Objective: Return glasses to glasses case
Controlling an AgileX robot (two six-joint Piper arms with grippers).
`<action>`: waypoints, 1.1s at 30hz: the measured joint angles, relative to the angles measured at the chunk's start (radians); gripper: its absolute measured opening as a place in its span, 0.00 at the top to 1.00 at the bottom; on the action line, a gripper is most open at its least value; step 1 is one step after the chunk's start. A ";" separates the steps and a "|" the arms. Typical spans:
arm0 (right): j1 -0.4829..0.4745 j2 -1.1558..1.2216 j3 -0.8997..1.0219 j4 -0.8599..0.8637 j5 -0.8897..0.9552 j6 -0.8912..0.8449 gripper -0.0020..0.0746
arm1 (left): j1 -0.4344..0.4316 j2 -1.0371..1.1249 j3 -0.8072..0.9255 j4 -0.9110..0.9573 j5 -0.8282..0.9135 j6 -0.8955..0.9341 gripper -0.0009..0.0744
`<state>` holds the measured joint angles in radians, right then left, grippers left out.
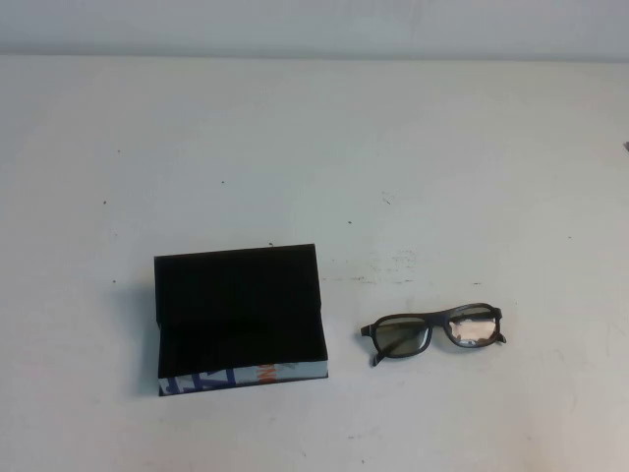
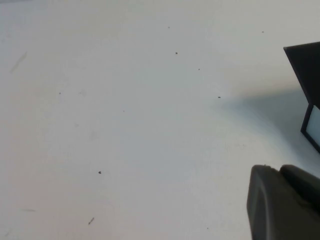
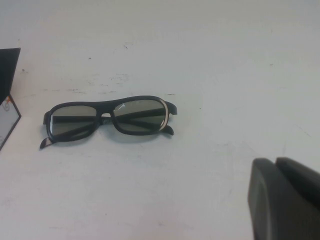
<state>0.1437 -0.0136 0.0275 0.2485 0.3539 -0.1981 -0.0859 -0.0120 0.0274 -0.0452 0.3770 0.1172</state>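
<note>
The left gripper (image 2: 282,202) shows only as a dark corner in its own wrist view, above bare white table (image 1: 295,138) with an edge of the case at the side; the high view does not show it, and I cannot tell whether it is open or shut, nor that it has hold of anything; on the left half of the table the glasses case (image 1: 239,317) lies with its flap lid open and leaning back, its dark inside showing, its white printed front edge toward the robot; to its right, near but apart, the glasses (image 1: 432,332) rest on the table, folded, lenses toward the robot; the right gripper (image 3: 285,197) is likewise a dark corner in its wrist view, with the glasses ahead of it and apart; its opening I cannot tell either.
</note>
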 joint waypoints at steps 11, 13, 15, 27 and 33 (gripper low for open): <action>0.000 0.000 0.000 0.000 0.000 0.000 0.99 | 0.000 0.000 0.000 0.000 0.000 0.000 0.99; 0.000 0.000 0.000 0.000 0.000 0.000 0.99 | 0.000 0.000 0.000 0.000 0.000 0.000 0.99; 0.000 0.000 0.000 0.000 0.000 0.000 0.99 | 0.000 0.000 0.000 0.000 0.000 0.000 0.99; 0.000 0.000 0.000 0.130 -0.080 0.000 0.99 | 0.000 0.000 0.000 0.000 0.000 0.000 0.99; 0.000 0.000 0.000 0.418 -0.232 0.000 0.99 | 0.000 0.000 0.000 0.000 0.000 0.000 0.99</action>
<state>0.1437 -0.0136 0.0275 0.6661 0.1218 -0.1981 -0.0859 -0.0120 0.0274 -0.0452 0.3770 0.1172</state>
